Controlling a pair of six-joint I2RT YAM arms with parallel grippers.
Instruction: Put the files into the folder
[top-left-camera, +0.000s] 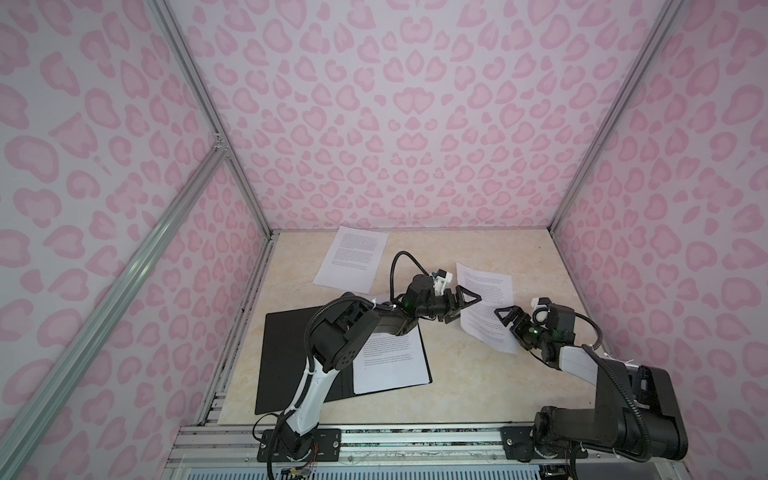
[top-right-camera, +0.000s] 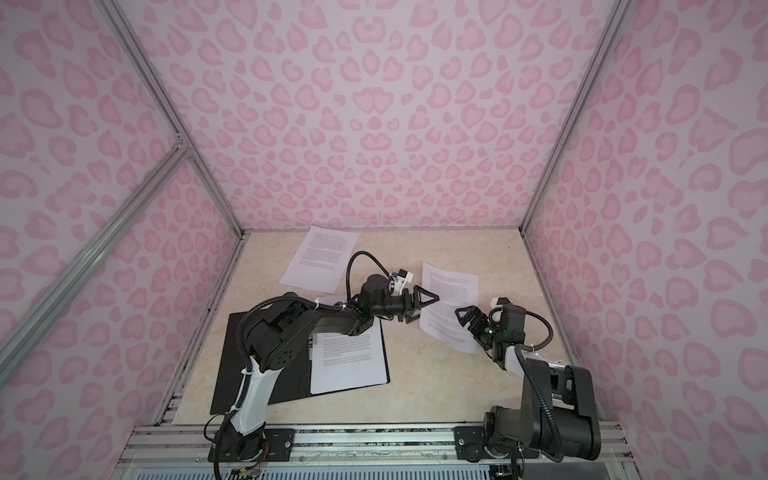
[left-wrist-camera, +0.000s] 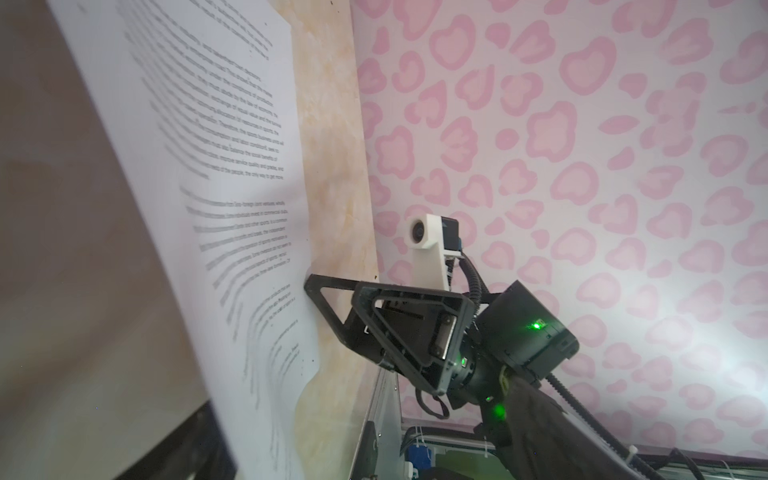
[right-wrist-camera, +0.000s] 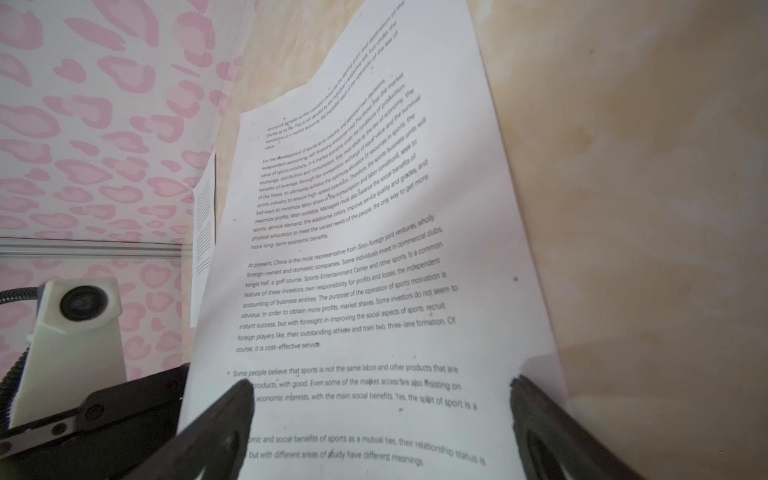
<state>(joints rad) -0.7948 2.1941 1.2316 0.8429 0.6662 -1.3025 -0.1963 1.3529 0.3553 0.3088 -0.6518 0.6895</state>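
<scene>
Left end effector (top-left-camera: 462, 307): jaws wide, the paper's raised edge btwn them but not pinched, sitting at the left edge of the right sheet (top-left-camera: 486, 291). Can't tell if it touches the paper. Its arm reaches over from the near-left corner of the bench (top-left-camera: 457, 386).

Right end effector (top-left-camera: 513, 325): jaws wide too, at the near-right part of the same sheet, pointing toward the left one. Right wrist view: its two fingers (right-wrist-camera: 232, 409) stand well apart w/ the printed page running btwn them, not pinched. Left wrist view: one finger tip (left-wrist-camera: 312, 287) touches the sheet's edge, and the paper there is rippled, w/ a bit curled up off the bench.

Files:
- right sheet: right half of bench, approx midway btwn far and near edges, skewed.
- far sheet (top-left-camera: 353, 257): flat by the far edge, left of middle, well apart from the right arm.
- filed sheet (top-left-camera: 390, 361): lying on the right-hand leaf of the folder (top-left-camera: 286, 357), partly hidden under the left arm.

Folder: open flat, black inside up, along the left edge toward the near-left corner. Left leaf bare.
</scene>
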